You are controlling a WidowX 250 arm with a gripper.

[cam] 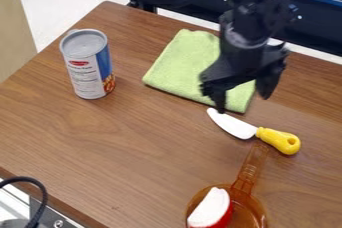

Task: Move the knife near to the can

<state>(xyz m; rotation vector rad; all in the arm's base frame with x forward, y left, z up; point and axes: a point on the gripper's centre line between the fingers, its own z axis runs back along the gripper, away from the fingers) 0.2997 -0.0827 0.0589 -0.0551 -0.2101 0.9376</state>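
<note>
Hanging above one green cloth (180, 67): one gripper (243, 96), fingers apart. Count on table (133, 147): one can (88, 67), one knife (248, 131), one amber pan (248, 172) holding one red-and-white piece (211, 208).

Yellow-handled knife (241, 127) flat on table, well apart from upright can (88, 64).

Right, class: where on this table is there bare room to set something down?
The widest bare patch lies between can, green cloth, knife and orange pan. A smaller patch lies right of the pan in view. Crowded around the knife: gripper, cloth and pan handle sit close by.
</note>
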